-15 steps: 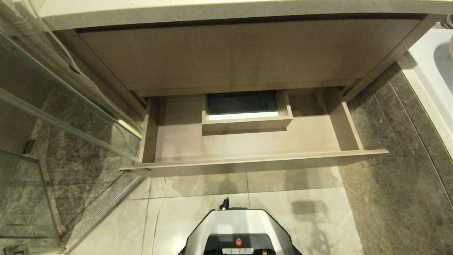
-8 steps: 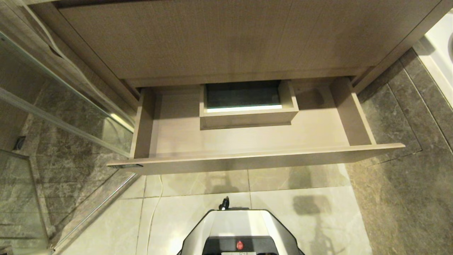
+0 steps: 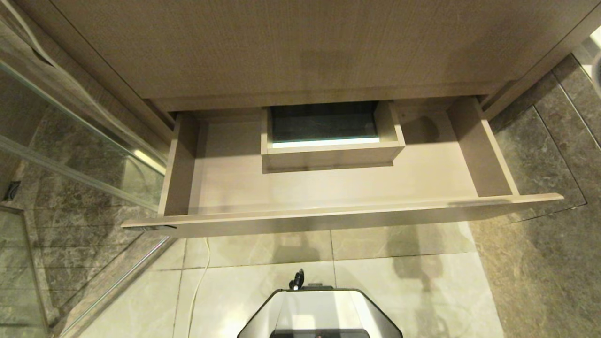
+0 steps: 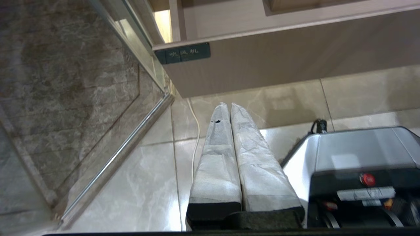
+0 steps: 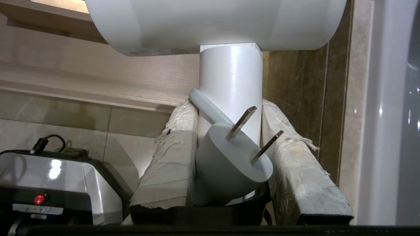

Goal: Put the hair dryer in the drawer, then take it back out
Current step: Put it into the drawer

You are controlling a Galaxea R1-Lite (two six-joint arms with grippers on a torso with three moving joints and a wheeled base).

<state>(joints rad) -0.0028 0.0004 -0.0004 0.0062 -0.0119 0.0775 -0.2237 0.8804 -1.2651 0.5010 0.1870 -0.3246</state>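
Nearest the robot, its silver base (image 3: pixel 319 312) is sitting on the pale floor tiles (image 3: pixel 404 291). The left hand (image 4: pixel 229 109) is hanging low beside that base, its 2 wrapped fingers (image 4: pixel 216 154) pressing together and gripping nothing. The right hand (image 5: pixel 229 121) is clamping the handle of the white hair dryer (image 5: pixel 231 75) between its padded fingers (image 5: pixel 172 157), barrel across the top, with the 2-pin plug (image 5: pixel 234 159) resting against the handle. Farther off, the drawer (image 3: pixel 328 218) is standing pulled out, showing its boxed cutout (image 3: pixel 328 152) and nothing lying on its floor. A dark label (image 4: pixel 182 53) is sitting at the front's left corner.
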